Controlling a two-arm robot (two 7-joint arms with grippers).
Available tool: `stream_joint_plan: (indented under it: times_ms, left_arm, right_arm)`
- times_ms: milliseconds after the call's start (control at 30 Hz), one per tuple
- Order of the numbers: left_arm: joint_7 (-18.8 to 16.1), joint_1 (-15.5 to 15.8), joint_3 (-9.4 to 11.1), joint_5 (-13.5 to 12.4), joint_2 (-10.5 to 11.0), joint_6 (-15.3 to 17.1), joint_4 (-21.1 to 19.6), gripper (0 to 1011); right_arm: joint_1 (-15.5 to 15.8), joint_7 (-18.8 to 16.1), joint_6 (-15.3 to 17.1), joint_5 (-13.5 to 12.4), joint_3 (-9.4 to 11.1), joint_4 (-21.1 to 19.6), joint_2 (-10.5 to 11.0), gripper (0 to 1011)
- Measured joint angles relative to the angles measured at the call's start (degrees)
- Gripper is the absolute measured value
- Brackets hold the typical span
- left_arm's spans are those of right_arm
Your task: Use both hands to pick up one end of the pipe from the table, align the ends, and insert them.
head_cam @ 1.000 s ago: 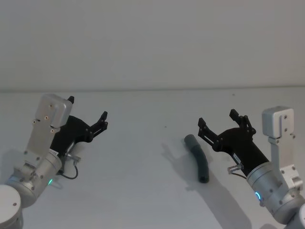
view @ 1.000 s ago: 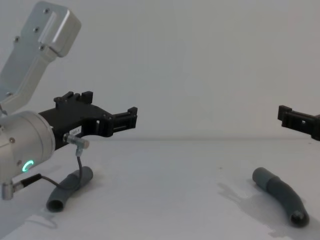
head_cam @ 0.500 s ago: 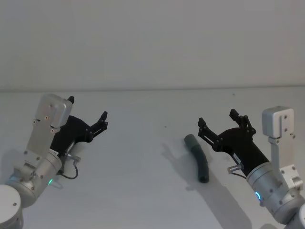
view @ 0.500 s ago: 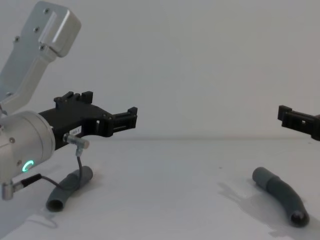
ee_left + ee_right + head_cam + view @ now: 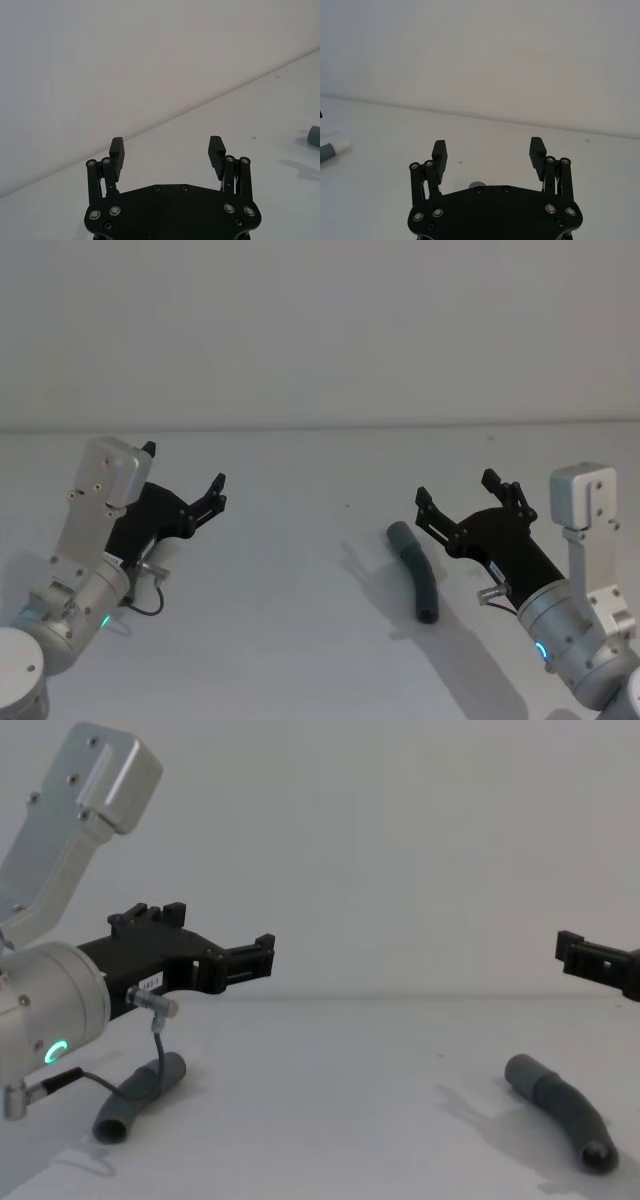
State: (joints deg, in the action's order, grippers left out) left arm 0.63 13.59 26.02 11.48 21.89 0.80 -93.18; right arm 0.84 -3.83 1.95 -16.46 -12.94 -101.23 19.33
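The left pincer [image 5: 185,465] hovers over the counter [image 5: 300,640] at left, jaws apart and empty. The right pincer [image 5: 456,485] hovers at right, jaws apart and empty. One grey pipe piece [image 5: 415,570] lies flat on the counter near the right pincer, on its inner side. The other pipe piece [image 5: 140,1095] lies beneath the left pincer.

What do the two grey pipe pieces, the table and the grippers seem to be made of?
Plain pipe piece: likely rubber or soft plastic; matte dark grey, no glints. Tipped pipe piece: same grey; its white tip looks like hard plastic. Table: matte white, perhaps laminate. Left gripper, right gripper: apparently black plastic with shiny metal screws.
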Motion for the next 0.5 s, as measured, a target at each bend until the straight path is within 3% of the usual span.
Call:
stream_joint_plan:
  times_ms: [500]
  left_arm:
    - [0.0,0.0,0.0,0.0,0.0,0.0,0.0,1001]
  right_arm:
    - [0.0,0.0,0.0,0.0,0.0,0.0,0.0,1003]
